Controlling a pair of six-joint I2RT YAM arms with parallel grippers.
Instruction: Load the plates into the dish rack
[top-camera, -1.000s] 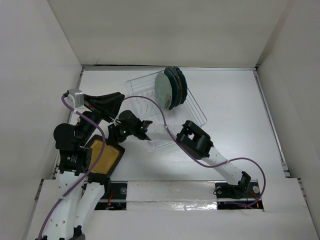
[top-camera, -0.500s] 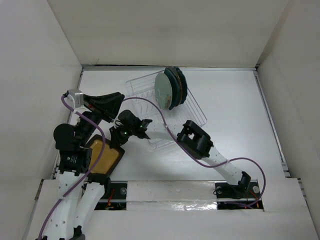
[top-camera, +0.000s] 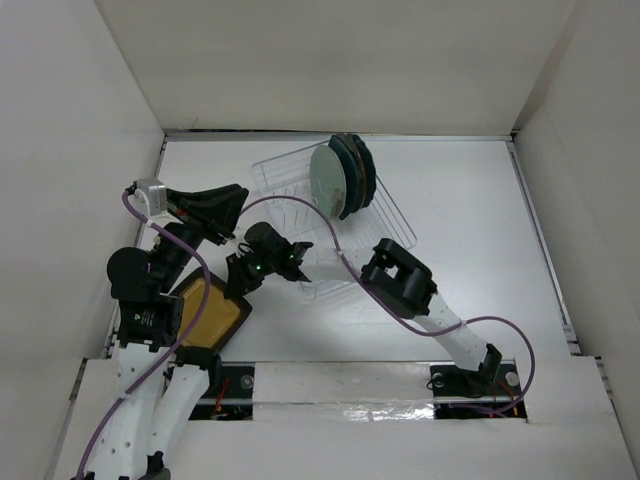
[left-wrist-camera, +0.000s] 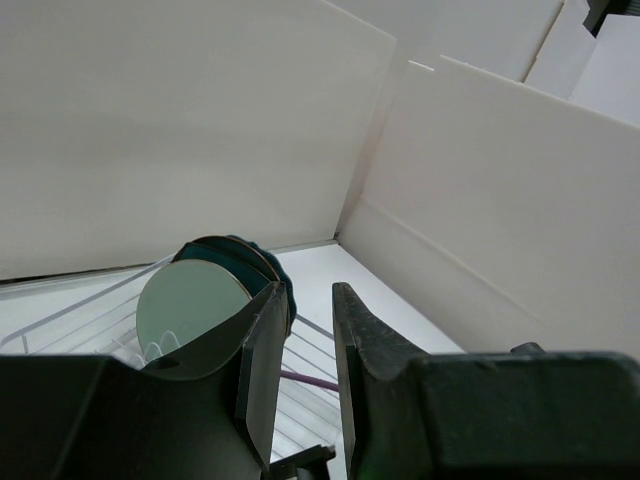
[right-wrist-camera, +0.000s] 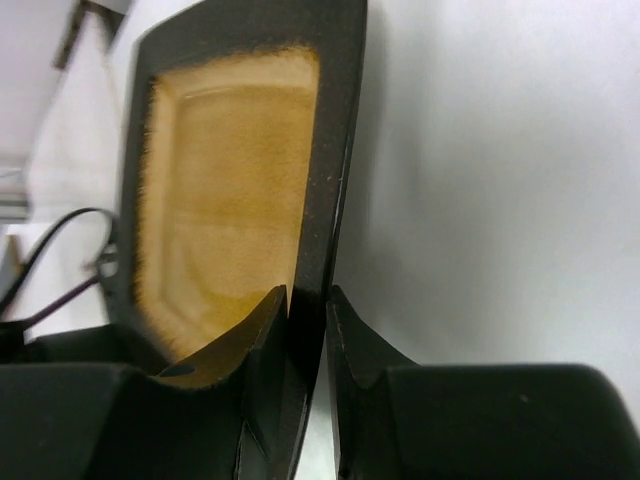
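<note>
The square mustard-yellow plate (top-camera: 205, 312) with a black rim lies on the table by the left arm's base. My right gripper (top-camera: 238, 285) reaches across to its right edge. In the right wrist view the gripper (right-wrist-camera: 308, 298) is shut on the black rim of that plate (right-wrist-camera: 220, 190). The clear dish rack (top-camera: 300, 215) holds a pale green plate (top-camera: 327, 182) upright, with dark teal plates (top-camera: 358, 168) behind it. My left gripper (top-camera: 238, 195) hovers left of the rack. In its wrist view the gripper (left-wrist-camera: 310, 300) is slightly open and empty, facing the green plate (left-wrist-camera: 190, 310).
White walls enclose the table on the left, back and right. The right arm's purple cable (top-camera: 330, 235) arcs over the rack's near half. The left arm's base (top-camera: 237, 383) stands right beside the mustard plate.
My right gripper has moved only slightly, at the mustard plate's right edge. The left arm and the racked plates have not moved.
</note>
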